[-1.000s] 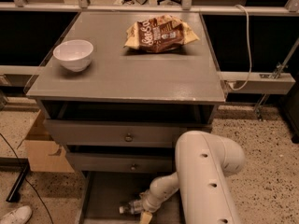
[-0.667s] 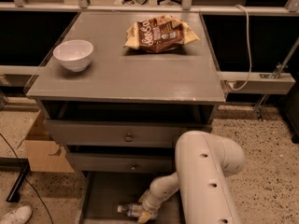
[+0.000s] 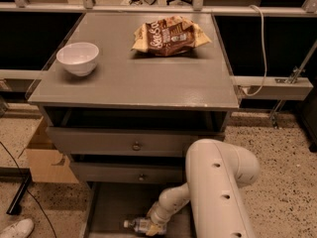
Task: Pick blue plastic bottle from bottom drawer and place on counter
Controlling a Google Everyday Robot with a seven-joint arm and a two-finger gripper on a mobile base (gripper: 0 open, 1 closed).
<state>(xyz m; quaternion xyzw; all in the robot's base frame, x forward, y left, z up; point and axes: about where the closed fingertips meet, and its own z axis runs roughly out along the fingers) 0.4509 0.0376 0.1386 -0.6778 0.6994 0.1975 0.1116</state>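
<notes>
The blue plastic bottle [image 3: 137, 226] lies on its side on the floor of the bottom drawer [image 3: 111, 207], which is pulled out. Its white cap points left. My gripper [image 3: 152, 227] is down inside that drawer at the bottle's right end and touches it, at the tip of the white arm [image 3: 218, 187] that reaches in from the lower right. The arm hides the drawer's right part. The counter [image 3: 148, 78] stretches above the three drawers.
A white bowl [image 3: 78, 58] stands on the counter's left side and a brown snack bag [image 3: 170, 35] lies at its back. The two upper drawers [image 3: 133, 145] are shut. A cardboard box [image 3: 47, 157] sits on the floor to the left, and a cable [image 3: 260, 48] hangs at the right.
The bottle has shifted slightly to the left on the drawer floor, along with the gripper at its end. The arm's bulk has hardly moved.
</notes>
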